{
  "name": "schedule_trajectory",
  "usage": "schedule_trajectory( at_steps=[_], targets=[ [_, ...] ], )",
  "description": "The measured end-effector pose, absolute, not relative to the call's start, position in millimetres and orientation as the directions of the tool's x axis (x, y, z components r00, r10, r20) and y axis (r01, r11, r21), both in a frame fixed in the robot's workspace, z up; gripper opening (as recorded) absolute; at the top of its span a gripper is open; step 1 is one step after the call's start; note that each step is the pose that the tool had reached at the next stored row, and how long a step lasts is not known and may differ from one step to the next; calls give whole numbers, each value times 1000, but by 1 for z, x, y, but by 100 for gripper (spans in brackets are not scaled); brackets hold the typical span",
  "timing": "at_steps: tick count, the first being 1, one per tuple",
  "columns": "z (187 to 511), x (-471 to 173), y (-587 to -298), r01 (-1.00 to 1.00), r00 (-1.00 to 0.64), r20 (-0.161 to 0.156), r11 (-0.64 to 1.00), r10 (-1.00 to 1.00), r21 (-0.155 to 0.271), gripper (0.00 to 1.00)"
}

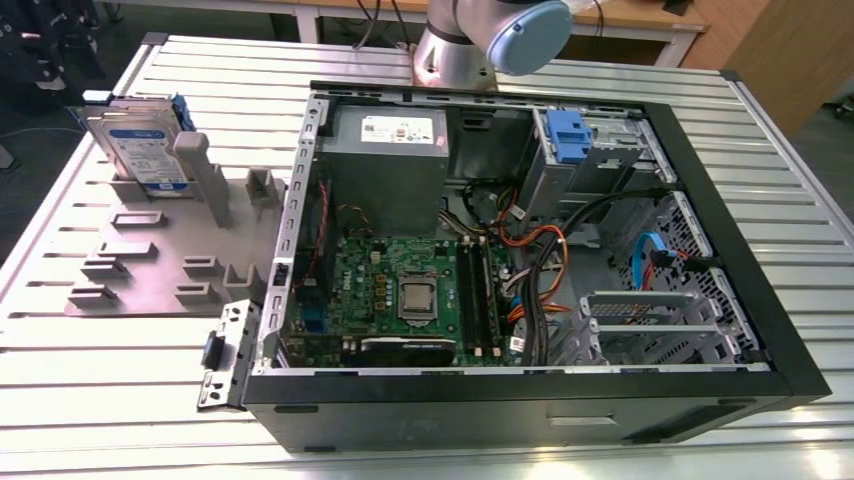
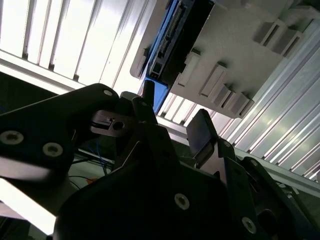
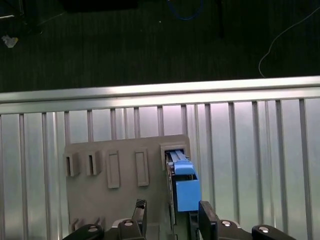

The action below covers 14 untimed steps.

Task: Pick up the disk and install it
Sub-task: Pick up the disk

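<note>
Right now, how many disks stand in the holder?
2, both at the holder's end on the exterior view's left: front disk, rear disk close behind; more may hide.

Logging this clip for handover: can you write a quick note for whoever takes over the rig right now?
Gripper: jaws open, empty, clear of the disk.
The disk stands upright in a slot of the grey holder on the table, at the exterior view's left, outside the open computer case.
Done: nothing yet.
Left: pick-up and install.

Robotics lab: slatted aluminium bench [image 1: 94, 410], opened computer case [image 1: 534, 412], robot arm [image 1: 461, 45].
</note>
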State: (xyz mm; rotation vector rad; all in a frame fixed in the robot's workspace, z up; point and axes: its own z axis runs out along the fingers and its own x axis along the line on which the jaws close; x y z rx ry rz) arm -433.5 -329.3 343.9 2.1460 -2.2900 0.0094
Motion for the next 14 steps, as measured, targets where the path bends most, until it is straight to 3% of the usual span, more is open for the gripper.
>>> schedule_trajectory(
  at_steps=[14],
  targets=[
    [338, -436, -329, -998, -62, 6, 62, -998, -3, 53]
  ],
)
